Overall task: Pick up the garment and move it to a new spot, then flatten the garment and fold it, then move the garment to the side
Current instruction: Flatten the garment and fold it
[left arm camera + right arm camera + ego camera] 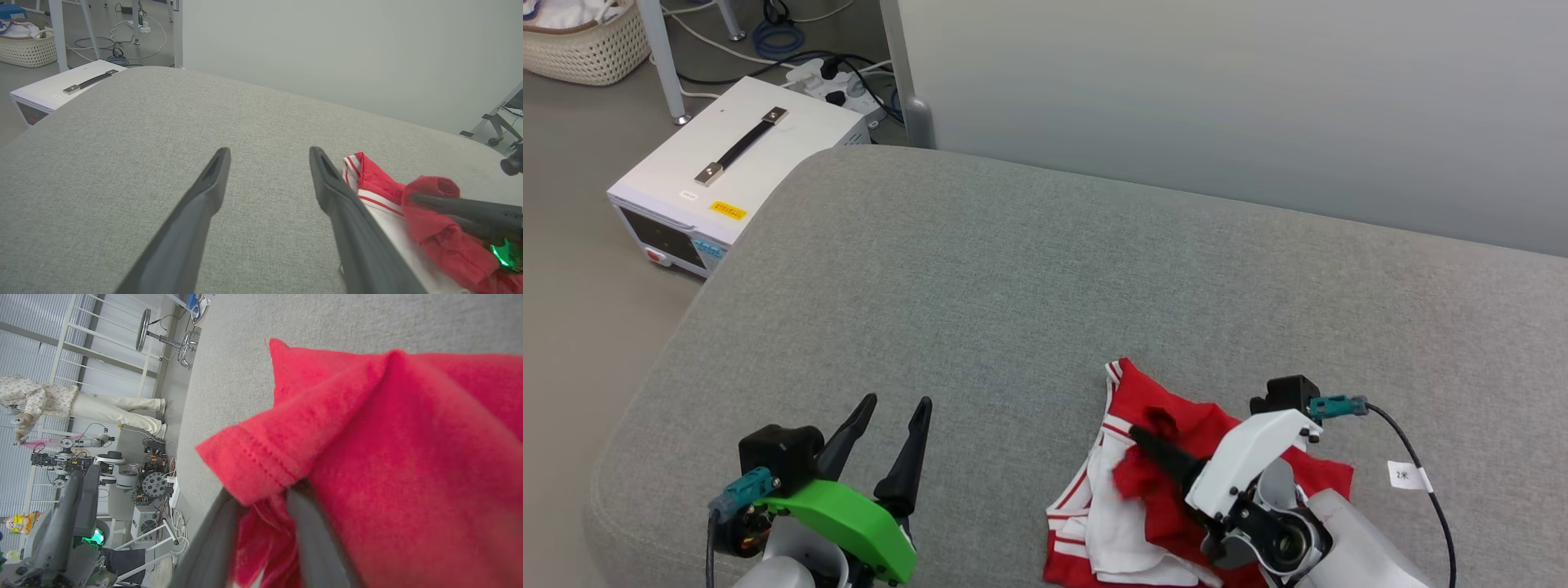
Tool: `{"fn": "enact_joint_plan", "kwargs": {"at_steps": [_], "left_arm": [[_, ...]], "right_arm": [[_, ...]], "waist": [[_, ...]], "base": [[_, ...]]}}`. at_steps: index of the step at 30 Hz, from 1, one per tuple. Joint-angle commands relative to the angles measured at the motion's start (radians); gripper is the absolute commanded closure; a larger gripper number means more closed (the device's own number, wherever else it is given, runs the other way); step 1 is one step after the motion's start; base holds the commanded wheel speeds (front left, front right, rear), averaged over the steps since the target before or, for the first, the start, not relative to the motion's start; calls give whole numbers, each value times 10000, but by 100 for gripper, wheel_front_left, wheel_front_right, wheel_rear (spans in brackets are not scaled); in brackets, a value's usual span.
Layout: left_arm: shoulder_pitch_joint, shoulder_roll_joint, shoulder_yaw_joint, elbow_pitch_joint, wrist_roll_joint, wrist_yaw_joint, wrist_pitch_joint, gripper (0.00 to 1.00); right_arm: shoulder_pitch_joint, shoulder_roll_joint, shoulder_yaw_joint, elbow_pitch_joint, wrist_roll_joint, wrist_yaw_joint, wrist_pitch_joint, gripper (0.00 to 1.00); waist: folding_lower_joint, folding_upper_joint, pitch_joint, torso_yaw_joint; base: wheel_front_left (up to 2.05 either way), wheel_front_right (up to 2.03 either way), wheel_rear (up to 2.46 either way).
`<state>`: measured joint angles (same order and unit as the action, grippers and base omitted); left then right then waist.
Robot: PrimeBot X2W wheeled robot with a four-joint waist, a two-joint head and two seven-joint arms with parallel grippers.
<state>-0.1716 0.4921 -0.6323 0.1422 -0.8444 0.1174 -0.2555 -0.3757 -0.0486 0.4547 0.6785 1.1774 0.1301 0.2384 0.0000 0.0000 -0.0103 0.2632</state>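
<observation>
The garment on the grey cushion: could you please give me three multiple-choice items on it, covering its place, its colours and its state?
1. Where does the garment lie on the cushion?
A. Near the front edge, on the robot's right.
B. At the far left corner.
C. In the middle of the far edge.

2. What are its colours?
A. Blue and yellow.
B. Red and white.
C. Black and green.

3. How does it lie?
A. Spread flat.
B. Neatly folded.
C. Crumpled in a heap.

Key:
1 A: the head view shows it low and right, by the right gripper.
2 B: it is red cloth with white parts and striped trim.
3 C: its bunched folds overlap one another.
</observation>
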Motion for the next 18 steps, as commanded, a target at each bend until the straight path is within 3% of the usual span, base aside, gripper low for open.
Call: {"fn": "enact_joint_plan", "kwargs": {"at_steps": [1,11,15,18], "left_arm": [[-107,1,7,22,29,-62,-17,0],[58,155,-8,-104,-1,77,77,0],[133,209,-7,-217,-11,135,100,0],[163,227,1,-270,-10,157,95,0]], "right_arm": [[-260,-17,251,46,177,6,-106,0],[-878,-17,1933,-512,1500,6,-361,0],[-1171,-16,1868,-454,1476,6,-557,0],[-1463,-164,1633,-360,816,6,-804,0]], "waist": [[0,0,-48,17],[0,0,-416,-258],[0,0,-508,-491],[0,0,-562,-687]], "base": [[0,0,0],[0,0,0],[0,0,0],[0,0,0]]}}
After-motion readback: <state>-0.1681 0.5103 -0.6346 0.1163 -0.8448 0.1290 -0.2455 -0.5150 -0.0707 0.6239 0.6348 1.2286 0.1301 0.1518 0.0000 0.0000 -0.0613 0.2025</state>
